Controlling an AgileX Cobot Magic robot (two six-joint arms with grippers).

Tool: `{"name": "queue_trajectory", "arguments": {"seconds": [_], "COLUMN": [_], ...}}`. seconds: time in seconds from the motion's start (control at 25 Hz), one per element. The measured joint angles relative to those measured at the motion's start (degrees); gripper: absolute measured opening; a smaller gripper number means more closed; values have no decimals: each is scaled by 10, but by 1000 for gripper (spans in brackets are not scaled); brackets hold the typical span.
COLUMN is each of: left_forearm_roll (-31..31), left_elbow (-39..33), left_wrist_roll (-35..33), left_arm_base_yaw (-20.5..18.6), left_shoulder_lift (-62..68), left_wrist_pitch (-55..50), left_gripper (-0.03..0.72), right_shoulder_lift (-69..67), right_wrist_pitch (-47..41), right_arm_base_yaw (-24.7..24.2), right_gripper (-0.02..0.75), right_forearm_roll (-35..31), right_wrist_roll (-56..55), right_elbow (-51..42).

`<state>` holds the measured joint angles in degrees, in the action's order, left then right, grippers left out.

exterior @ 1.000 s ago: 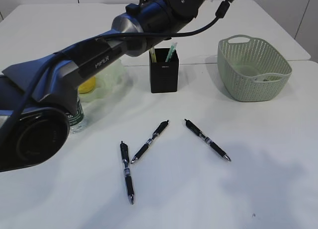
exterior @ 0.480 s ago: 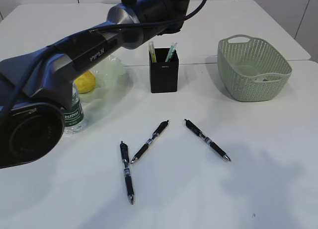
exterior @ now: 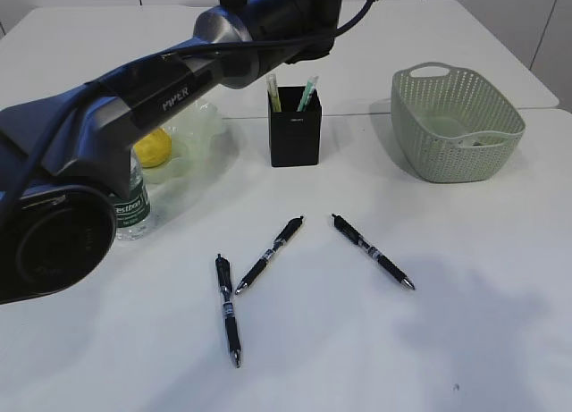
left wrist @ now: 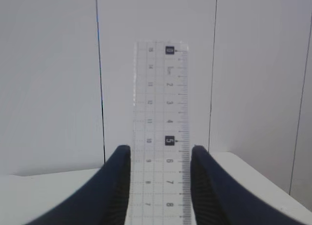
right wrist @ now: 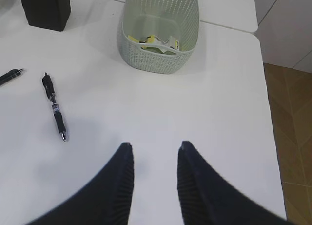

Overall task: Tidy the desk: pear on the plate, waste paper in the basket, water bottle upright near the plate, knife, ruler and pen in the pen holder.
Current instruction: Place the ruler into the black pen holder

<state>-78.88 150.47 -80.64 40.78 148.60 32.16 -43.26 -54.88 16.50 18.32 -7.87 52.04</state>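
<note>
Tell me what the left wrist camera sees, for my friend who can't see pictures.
The left gripper holds a clear ruler with black markings standing straight up between its two dark fingers. Behind it is a plain pale wall with thin dark seams, and a bit of the white desk shows below.

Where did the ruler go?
The ruler is in the left wrist view, standing upright between the left gripper jaws, up in the air in front of a white wall.
</note>
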Motion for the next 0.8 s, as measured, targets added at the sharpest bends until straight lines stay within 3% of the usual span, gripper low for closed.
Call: {"name": "queue_trajectory", "arguments": {"seconds": [0.4,0.8], "left_forearm_roll": [-18,-97], "left_elbow": [0,0], "left_wrist_roll": [-29,-95], "left_arm_base_yaw": [0,0], "left_shoulder_lift": [0,0], "left_wrist_pitch": [19,34], "left_gripper": [265,265], "right_shoulder_lift": [0,0], "right_wrist_pitch": [0,1], "right_arm_base_yaw": [0,0], "right_gripper": [261,261], "right_forearm_roll": [0,0], "right_wrist_roll": [0,0], "right_elbow": [0,0]}}
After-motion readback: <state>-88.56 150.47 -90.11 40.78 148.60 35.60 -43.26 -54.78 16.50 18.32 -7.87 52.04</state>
